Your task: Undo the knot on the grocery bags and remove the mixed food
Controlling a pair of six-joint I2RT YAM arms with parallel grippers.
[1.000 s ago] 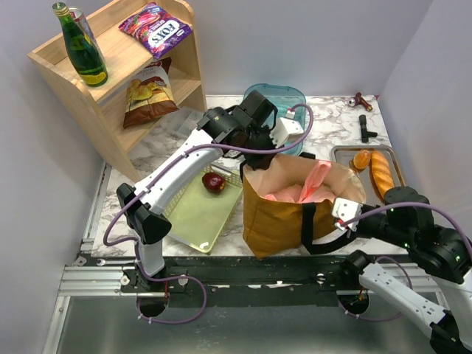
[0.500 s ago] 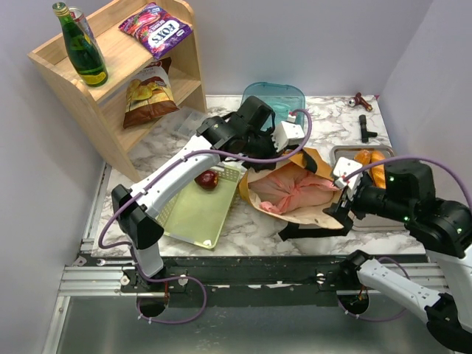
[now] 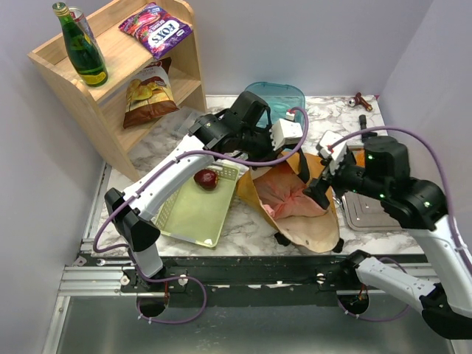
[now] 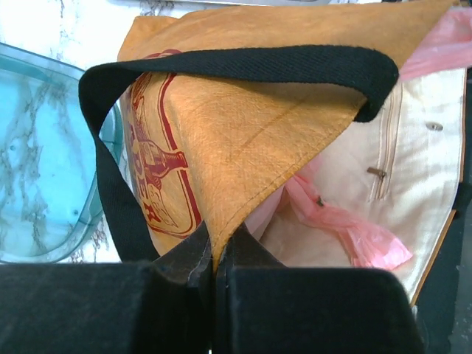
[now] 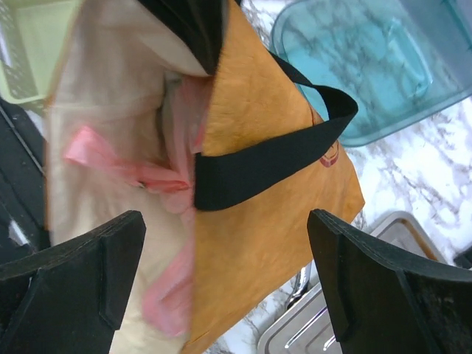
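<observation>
tabletop (image 3: 332,122): white marble pattern
on it: orange tote (image 3: 313,225), slumped; yellow-green tray (image 3: 192,221); teal bin (image 3: 287,96); metal tray (image 3: 365,215); wooden shelf (image 3: 114,48) at left

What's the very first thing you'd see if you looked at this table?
The big orange tote lies flopped open in the middle of the table, a pink plastic bag bunched inside it. The left gripper pinches the tote's edge, and the right gripper hangs wide open over it. A green bottle stands on the wooden shelf at the back left.
</observation>
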